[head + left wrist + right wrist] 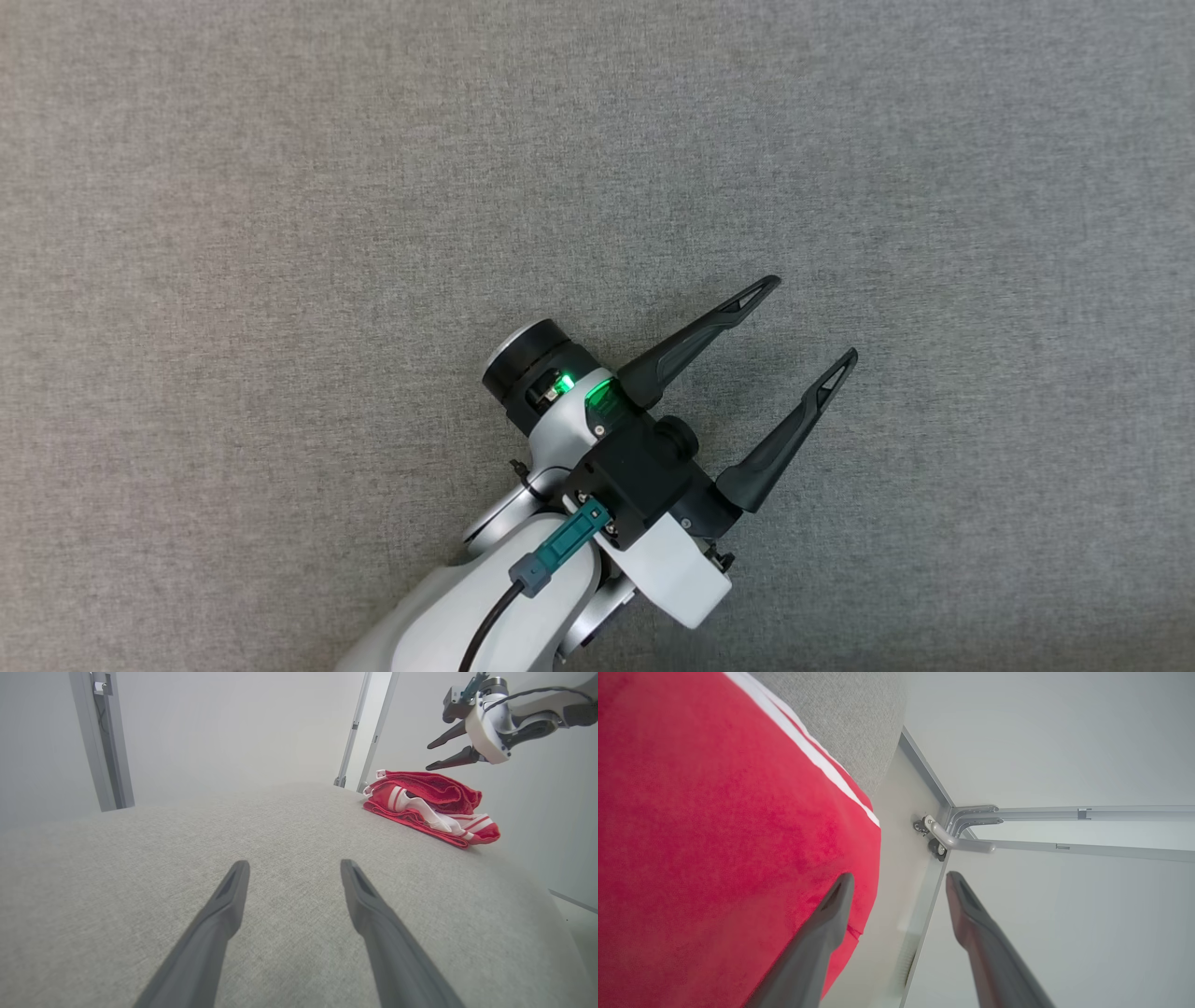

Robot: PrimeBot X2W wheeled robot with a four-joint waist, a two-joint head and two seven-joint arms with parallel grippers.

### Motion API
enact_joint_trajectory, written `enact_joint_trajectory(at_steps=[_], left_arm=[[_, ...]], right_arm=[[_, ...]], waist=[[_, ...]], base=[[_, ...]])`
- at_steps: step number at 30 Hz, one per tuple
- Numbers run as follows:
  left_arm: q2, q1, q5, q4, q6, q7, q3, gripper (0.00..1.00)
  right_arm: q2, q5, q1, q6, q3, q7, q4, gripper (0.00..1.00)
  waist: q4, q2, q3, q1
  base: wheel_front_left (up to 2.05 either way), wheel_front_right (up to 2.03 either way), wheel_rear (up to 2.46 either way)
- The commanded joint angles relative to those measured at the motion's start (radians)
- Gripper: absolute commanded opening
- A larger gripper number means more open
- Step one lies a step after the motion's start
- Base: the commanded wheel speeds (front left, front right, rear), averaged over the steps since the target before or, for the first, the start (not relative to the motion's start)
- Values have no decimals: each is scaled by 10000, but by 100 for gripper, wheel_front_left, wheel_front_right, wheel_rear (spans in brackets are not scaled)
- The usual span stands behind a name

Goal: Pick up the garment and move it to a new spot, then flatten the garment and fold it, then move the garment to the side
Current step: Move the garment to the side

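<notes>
The garment (430,793) is red with white stripes and lies bunched in a folded heap at the far right of the grey cloth surface (233,826). Just above it hovers my right gripper (428,757), open and clear of the cloth. In the right wrist view the garment (714,835) spreads across the left side under my right gripper (900,875), whose fingers stand apart with nothing between them. My left gripper (810,317) hangs open over bare grey surface, far from the garment. Its fingers (219,914) point across the cloth with nothing held.
Grey fabric (280,233) covers the whole work surface. Metal frame posts (103,742) (364,728) stand behind its far edge. A frame corner with a bracket (952,835) lies just past the surface's edge beside the garment.
</notes>
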Motion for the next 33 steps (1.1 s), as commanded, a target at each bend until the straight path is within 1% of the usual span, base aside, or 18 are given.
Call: enact_joint_trajectory(at_steps=[1,4,7,10,13,15,18,22,25,28,31,33], left_arm=[[56,141,-35,-10,9,14,63,100],[52,193,-110,-27,23,14,115,100],[56,443,-126,-18,54,14,173,100],[53,700,-115,11,91,10,354,100],[55,1082,-157,-31,146,7,657,100],[56,1291,-134,-65,162,7,932,100],[56,1678,-143,-147,227,7,1395,100],[50,2187,-51,-315,284,7,2064,100],[52,2551,50,-476,332,7,2610,100],[56,2944,-4,-804,448,7,3234,100],[56,3298,-65,-1279,692,7,3980,100],[49,3630,-129,-1478,833,9,4415,100]], right_arm=[[50,-78,-167,-5,114,72,-29,100],[45,-89,-521,-5,88,-22,-26,100],[386,97,-871,-4,-23,-275,-85,100],[948,487,-1274,-4,-358,-680,-226,100],[1772,999,-1535,-5,-736,-1189,-494,100],[2263,1127,-1570,-5,-864,-1546,-776,100],[3118,1168,-1428,-4,-1012,-2059,-1223,100],[4303,1104,-910,-4,-1491,-2469,-1749,100],[5108,827,-290,-4,-2112,-2627,-2078,100],[6057,443,575,-4,-2962,-2669,-2496,100],[7047,-35,1575,-4,-3962,-2677,-3181,100],[7823,-319,2268,-4,-4620,-2673,-3561,100]], waist=[[-24,-1,-144,0],[1,-1,-359,0],[-15,-1,-708,0],[-106,-1,-1156,0],[-239,-1,-1671,0],[-319,-1,-2004,0],[-464,-1,-2566,0],[-596,-1,-3267,0],[-639,-1,-3734,0],[-624,-1,-4169,0],[-607,-1,-4474,0],[-603,-1,-4641,0]], base=[[0,0,0],[0,0,0],[0,0,0],[0,0,0],[0,0,0],[0,0,0],[0,0,0],[0,0,0],[0,0,0],[0,0,0],[0,0,0],[0,0,0]])
